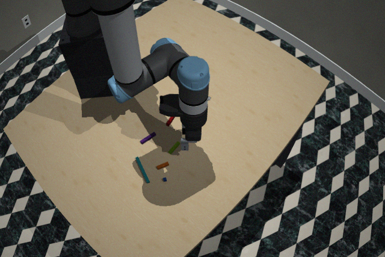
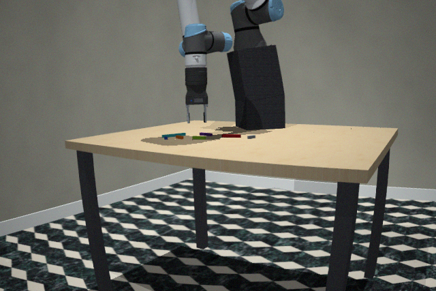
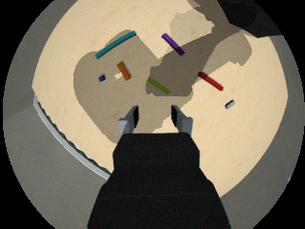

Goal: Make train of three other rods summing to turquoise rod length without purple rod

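The turquoise rod (image 1: 142,170) lies flat on the table, with the orange rod (image 1: 162,165) and the small blue rod (image 1: 164,179) just beside it. The lime rod (image 1: 174,147) lies in shadow near my gripper (image 1: 185,145), which is open, empty and held well above the table. The purple rod (image 1: 147,138) and the red rod (image 1: 169,121) lie further back; the red rod is partly hidden by the arm. In the wrist view my open gripper (image 3: 154,121) hangs above the lime rod (image 3: 158,86), with the orange rod (image 3: 124,71), the turquoise rod (image 3: 116,45) and the grey rod (image 3: 229,105) around it.
The robot's dark base column (image 2: 257,86) stands at the back of the table. The arm's shadow covers most of the rods. The grey rod (image 2: 251,137) lies apart at the right end of the row.
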